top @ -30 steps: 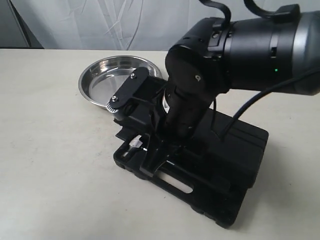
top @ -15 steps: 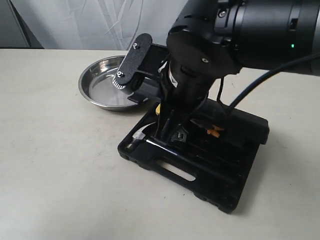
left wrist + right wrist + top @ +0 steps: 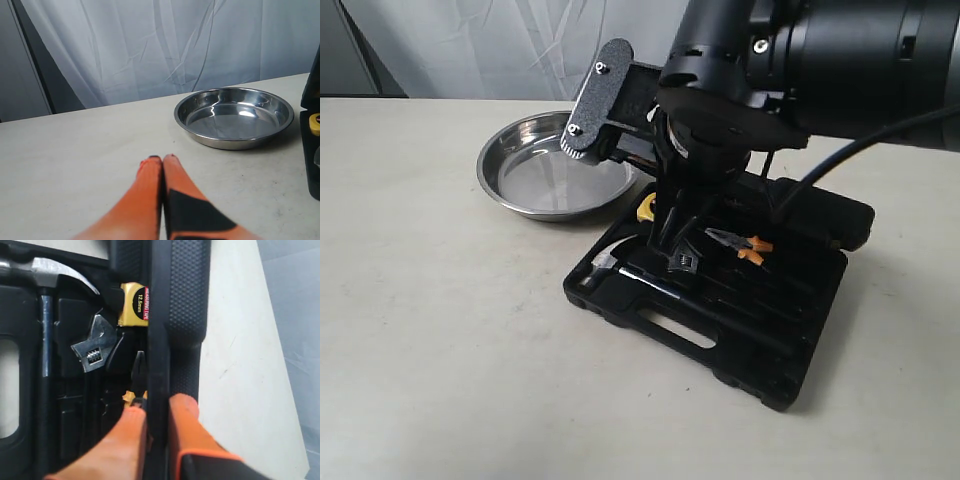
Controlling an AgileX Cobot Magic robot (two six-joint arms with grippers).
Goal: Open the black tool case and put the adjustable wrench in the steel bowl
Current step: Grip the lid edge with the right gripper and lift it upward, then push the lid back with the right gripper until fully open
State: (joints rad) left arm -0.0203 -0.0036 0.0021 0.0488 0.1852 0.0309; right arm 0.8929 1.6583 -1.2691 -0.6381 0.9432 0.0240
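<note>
Lid stage nearly done: right gripper (image 3: 158, 412), fingers pinching the lid (image 3: 185, 295) edge, holds the black tool case (image 3: 770, 370) open on the worktop (image 3: 440, 320); adjustable wrench (image 3: 92, 352) lies in its recess between hammer (image 3: 45, 315) and pliers (image 3: 139, 372); steel bowl (image 3: 545, 185) holds nothing; transfer not yet begun; left gripper (image 3: 162, 162) idle, fingers pressed together.

You had a glossy, mirror-like steel bowl (image 3: 233, 118) on the matt table (image 3: 430, 330). The black tool case (image 3: 185, 300) was probably grainy plastic; the adjustable wrench (image 3: 95, 352) had a shiny metal head.
</note>
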